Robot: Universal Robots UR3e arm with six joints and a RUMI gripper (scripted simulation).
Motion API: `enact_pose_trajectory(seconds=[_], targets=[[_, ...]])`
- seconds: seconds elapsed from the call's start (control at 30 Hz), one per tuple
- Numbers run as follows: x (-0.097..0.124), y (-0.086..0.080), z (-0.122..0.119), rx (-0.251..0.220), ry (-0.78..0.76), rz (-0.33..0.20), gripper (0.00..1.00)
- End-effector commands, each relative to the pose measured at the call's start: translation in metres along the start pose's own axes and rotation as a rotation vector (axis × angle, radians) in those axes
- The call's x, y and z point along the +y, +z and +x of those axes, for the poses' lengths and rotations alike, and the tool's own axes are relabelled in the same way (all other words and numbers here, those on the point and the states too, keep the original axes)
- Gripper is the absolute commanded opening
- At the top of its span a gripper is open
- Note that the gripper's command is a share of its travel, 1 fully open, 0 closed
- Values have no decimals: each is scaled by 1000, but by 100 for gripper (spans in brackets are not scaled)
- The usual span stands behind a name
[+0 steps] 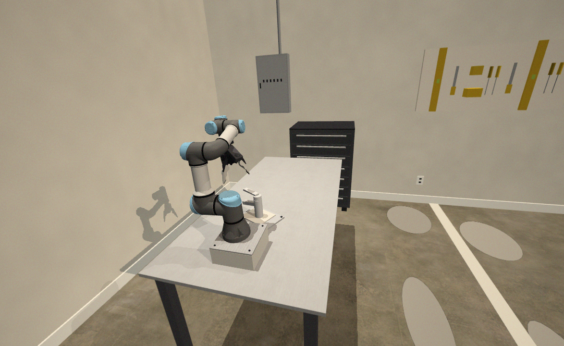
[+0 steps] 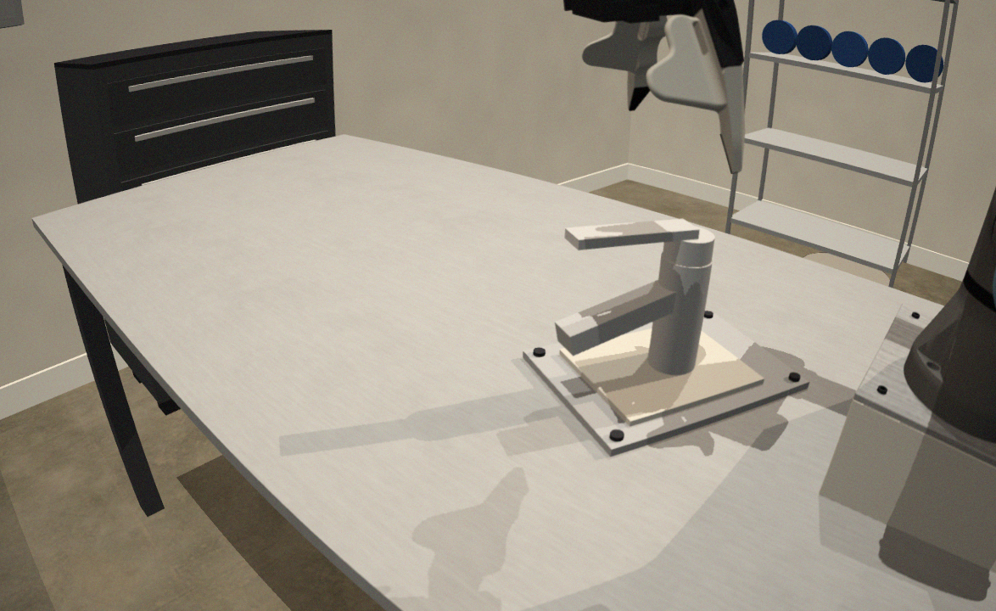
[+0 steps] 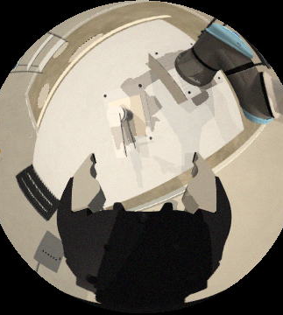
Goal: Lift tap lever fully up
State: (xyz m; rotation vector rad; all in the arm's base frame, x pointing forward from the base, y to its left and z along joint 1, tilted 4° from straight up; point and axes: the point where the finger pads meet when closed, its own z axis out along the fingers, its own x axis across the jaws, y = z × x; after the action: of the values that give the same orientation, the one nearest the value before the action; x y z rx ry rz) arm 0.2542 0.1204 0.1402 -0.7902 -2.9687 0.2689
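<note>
One lever (image 2: 633, 232) lies near level along the spout (image 2: 613, 315), end effector (image 3: 145, 168) spread, empty.

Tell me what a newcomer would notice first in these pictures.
The grey and blue arm folded over the near end of the long table, its open gripper hanging empty in the air. Right below and clear of it stands the tap on its bolted plate, lever roughly level, not yet raised.
</note>
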Motion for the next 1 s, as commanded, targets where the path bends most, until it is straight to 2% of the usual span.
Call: enact_pose_trajectory(seconds=[0.0, 0.07, 0.27, 0.5, 0.53, 0.97], targets=[[25, 10, -41, 41, -55, -93, 100], [29, 12, -52, 43, -68, -116, 100], [33, 14, -65, 43, -83, -142, 100], [34, 15, -69, 42, -86, -149, 100], [34, 15, -69, 42, -86, -149, 0], [34, 15, -69, 42, -86, -149, 0]])
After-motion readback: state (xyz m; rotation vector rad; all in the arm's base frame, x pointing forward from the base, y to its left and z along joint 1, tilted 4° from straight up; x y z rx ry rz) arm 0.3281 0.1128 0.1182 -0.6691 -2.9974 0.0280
